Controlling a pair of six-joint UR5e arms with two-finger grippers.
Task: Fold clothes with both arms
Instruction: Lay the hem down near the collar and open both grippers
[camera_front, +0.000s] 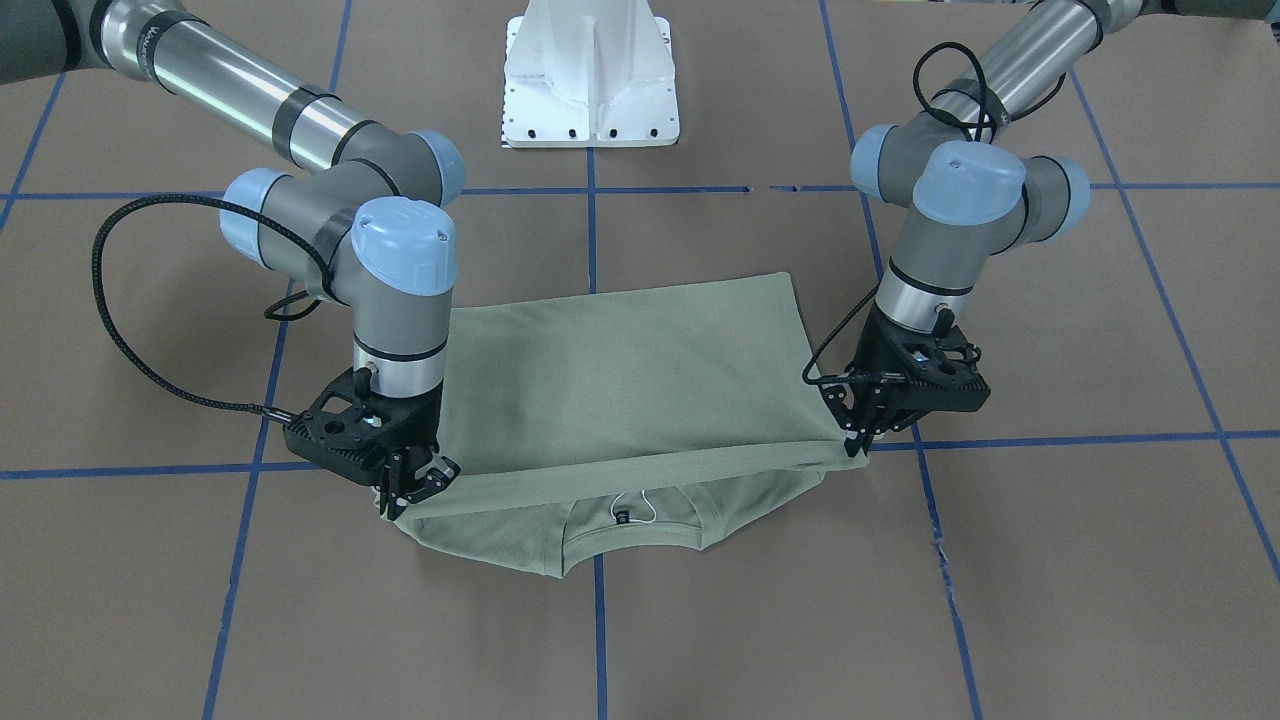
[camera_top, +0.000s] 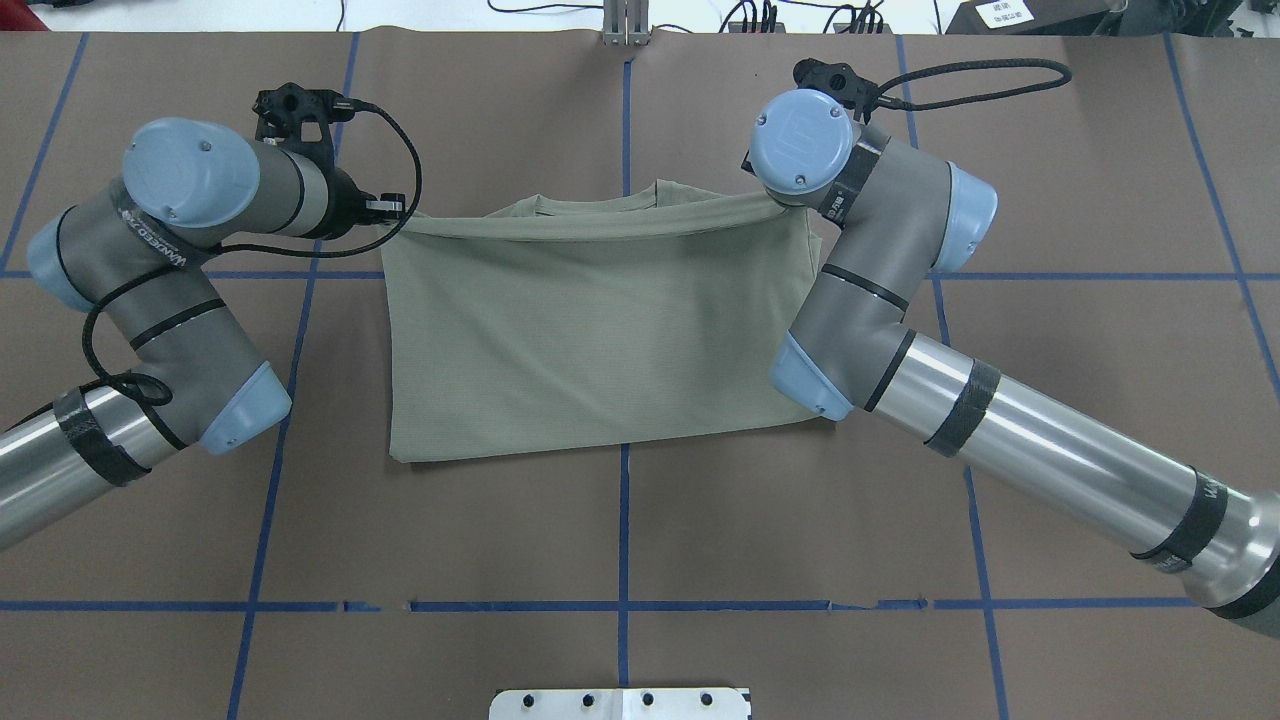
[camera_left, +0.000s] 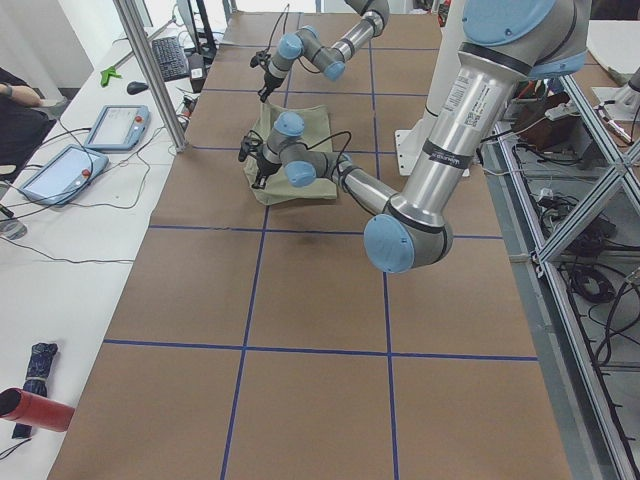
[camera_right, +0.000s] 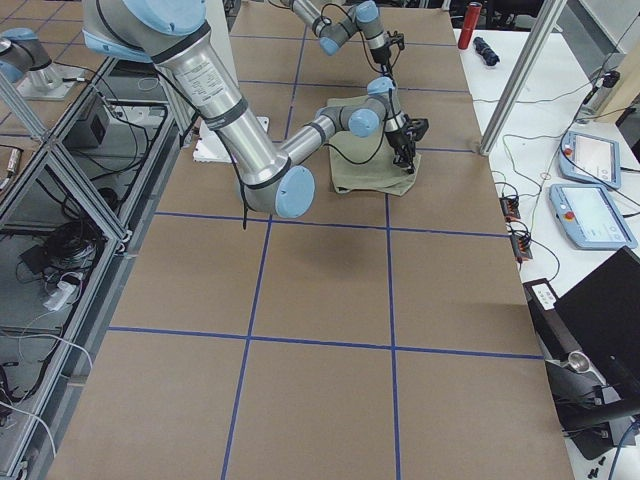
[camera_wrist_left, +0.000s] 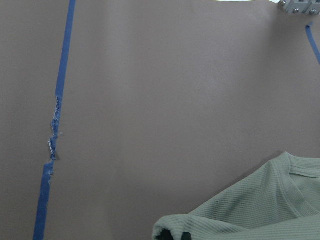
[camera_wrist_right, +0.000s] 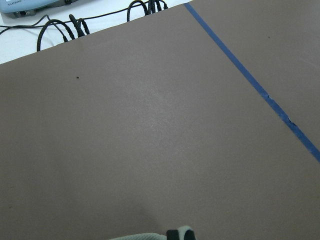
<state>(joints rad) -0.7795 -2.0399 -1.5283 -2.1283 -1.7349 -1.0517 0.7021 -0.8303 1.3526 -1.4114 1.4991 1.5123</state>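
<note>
Two corners of the shirt (camera_front: 620, 380) pinched: left gripper (camera_front: 858, 436) clamped on one end of the folded-over edge, right gripper (camera_front: 405, 493) on the other. Shirt sits mid-table on brown paper (camera_front: 760, 620), doubled over; collar (camera_front: 640, 545) and black neck label (camera_front: 622, 517) show just beyond the held edge.

Both arms are stretched forward, forearms angling in toward each other. My left arm (camera_top: 170, 300) folds through its wrist joints so that the last link hangs almost straight down. The left gripper (camera_front: 858, 432) points downward beneath it, its fingers pinched together on one corner of the shirt (camera_front: 620, 370). My right arm (camera_top: 880, 300) roughly mirrors that pose, with the final wrist link upright. The right gripper (camera_front: 405, 492) is aimed down with a slight tilt, fingers closed on the opposite corner. The two grippers sit low, at about the same height and well apart.
</note>
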